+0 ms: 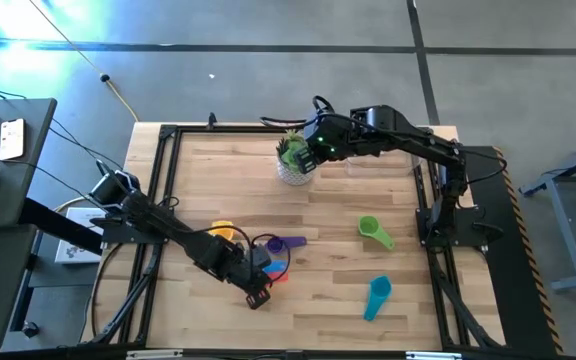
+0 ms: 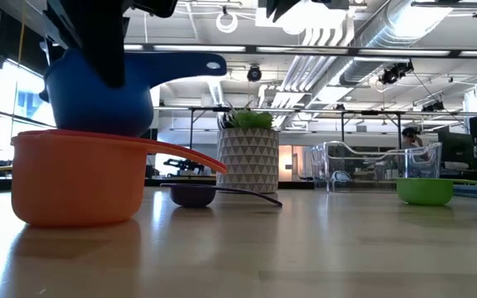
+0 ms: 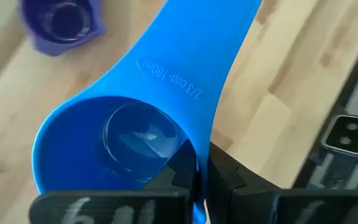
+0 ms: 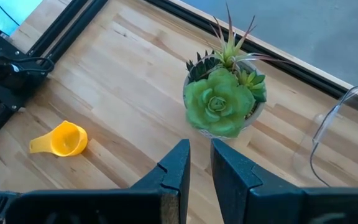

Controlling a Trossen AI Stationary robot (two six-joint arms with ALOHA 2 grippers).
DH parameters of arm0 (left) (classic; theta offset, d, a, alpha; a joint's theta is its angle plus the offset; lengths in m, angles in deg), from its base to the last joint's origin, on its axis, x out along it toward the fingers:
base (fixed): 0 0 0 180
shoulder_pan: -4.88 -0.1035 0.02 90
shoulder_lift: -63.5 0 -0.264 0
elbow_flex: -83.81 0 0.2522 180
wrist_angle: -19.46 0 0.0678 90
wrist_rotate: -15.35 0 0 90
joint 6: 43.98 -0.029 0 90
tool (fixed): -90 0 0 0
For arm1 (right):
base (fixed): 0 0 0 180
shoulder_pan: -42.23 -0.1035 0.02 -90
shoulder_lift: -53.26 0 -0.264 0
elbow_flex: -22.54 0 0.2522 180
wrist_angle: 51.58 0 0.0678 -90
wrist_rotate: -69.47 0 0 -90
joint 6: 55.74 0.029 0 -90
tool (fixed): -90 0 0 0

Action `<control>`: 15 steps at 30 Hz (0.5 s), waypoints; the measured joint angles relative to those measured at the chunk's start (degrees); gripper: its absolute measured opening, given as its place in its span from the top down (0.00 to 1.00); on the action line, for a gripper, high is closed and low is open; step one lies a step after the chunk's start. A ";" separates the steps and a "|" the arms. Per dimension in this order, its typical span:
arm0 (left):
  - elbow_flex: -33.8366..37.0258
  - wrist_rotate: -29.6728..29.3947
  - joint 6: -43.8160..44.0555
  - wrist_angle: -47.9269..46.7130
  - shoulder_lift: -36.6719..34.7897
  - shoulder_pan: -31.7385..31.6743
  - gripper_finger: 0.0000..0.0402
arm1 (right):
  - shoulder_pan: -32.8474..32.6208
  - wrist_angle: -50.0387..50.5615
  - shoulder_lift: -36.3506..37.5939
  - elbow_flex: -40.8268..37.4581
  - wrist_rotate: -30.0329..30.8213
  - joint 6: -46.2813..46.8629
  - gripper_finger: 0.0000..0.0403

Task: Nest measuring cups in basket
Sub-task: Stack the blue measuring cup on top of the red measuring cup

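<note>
My left gripper is shut on a blue measuring cup, near the table's front middle. In the low view the blue cup hangs right over an orange cup standing on the table; whether they touch I cannot tell. A purple cup, a yellow cup, a green cup and a teal cup lie on the wood. The clear basket stands at the far side. My right gripper hovers there, its fingers nearly together with nothing between them. My left gripper pinches the blue cup's wall at the rim, beside the root of the handle. One finger is inside the bowl and the other outside. The fingers slant down from above. The cup hangs open side up, its handle pointing away from the gripper.
A white patterned pot with a green plant stands at the far middle, beside the basket and under my right gripper. A black frame borders the wooden table. Bare wood lies between the green cup and the purple cup.
</note>
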 joint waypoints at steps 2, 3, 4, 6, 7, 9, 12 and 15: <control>0.00 0.25 0.04 0.36 0.40 0.14 0.98 | 0.00 0.17 0.00 0.00 -0.02 -0.01 0.86; 0.00 0.62 0.35 0.44 0.62 0.15 0.98 | 0.00 0.19 0.00 0.00 -0.02 -0.01 0.86; 0.00 1.00 0.76 0.18 0.69 0.15 0.98 | 0.00 0.29 0.00 0.00 -0.02 0.00 0.86; 0.00 1.15 0.95 -0.18 0.67 0.41 0.98 | 0.00 0.34 0.00 0.00 -0.02 -0.01 0.86; 0.00 1.08 1.04 -0.01 0.67 0.54 0.98 | 0.00 0.35 0.00 0.00 -0.04 -0.01 0.86; 0.00 1.04 1.51 -0.02 0.67 0.81 0.98 | 0.00 0.43 0.00 0.00 -0.07 -0.01 0.86; 0.00 1.06 2.39 0.00 0.67 1.35 0.98 | 0.00 0.54 0.00 0.00 -0.16 -0.01 0.86; 0.00 1.06 2.46 0.20 1.12 1.68 0.98 | 0.00 0.56 0.00 0.00 -0.18 -0.01 0.86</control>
